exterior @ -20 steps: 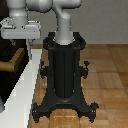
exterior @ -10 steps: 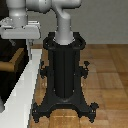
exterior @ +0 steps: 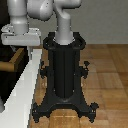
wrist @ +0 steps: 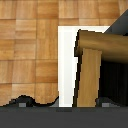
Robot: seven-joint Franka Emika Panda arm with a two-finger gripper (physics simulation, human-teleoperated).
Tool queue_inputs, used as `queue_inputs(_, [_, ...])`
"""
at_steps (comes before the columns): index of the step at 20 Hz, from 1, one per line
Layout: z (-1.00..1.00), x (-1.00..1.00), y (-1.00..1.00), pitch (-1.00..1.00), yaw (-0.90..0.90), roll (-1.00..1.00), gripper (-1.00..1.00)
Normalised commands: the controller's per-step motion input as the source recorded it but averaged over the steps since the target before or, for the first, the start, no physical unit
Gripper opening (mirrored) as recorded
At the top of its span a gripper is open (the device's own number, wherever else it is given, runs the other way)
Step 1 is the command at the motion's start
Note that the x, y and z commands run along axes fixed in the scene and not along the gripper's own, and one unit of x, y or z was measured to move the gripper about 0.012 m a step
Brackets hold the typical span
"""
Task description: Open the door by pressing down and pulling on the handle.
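Door handle [wrist: 95, 65] first: in the wrist view it is a golden-brown bar with a bend, and it fills much of the picture right under the gripper. One part runs sideways and one part runs down over the white frame [wrist: 67, 65]. Dark door panel [wrist: 116, 75] shows beside the handle, on the side away from the frame.

The gripper [exterior: 20, 42] is white and grey. In the exterior view it hangs low at the exterior view's left, just over the white frame [exterior: 22, 92]. Its fingers point down, but they are small and partly hidden there, so I cannot tell if it is wide or narrow, or if it holds the handle. Only a dark strip of it shows in the wrist view.

A bit of the handle [exterior: 16, 59] peeks out just below the gripper in the exterior view, with the dark door [exterior: 6, 75] beside it, on the far side from the pedestal.

The white arm [exterior: 35, 12] goes up from the gripper and bends over to the black ribbed pedestal [exterior: 64, 75], which stands just beside the frame. The pedestal has spread feet on a wood floor [exterior: 110, 75].
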Motion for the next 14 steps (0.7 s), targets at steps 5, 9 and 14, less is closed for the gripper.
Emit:
queue_inputs(5, [-0.60,0.00,-0.80,0.00,0.00,0.00,1.00])
queue_inputs(9, [-0.25,0.00,0.00,0.00,0.00,0.00,-1.00])
queue_inputs(14, [0.00,0.00,0.00,0.00,0.00,0.00,-1.00])
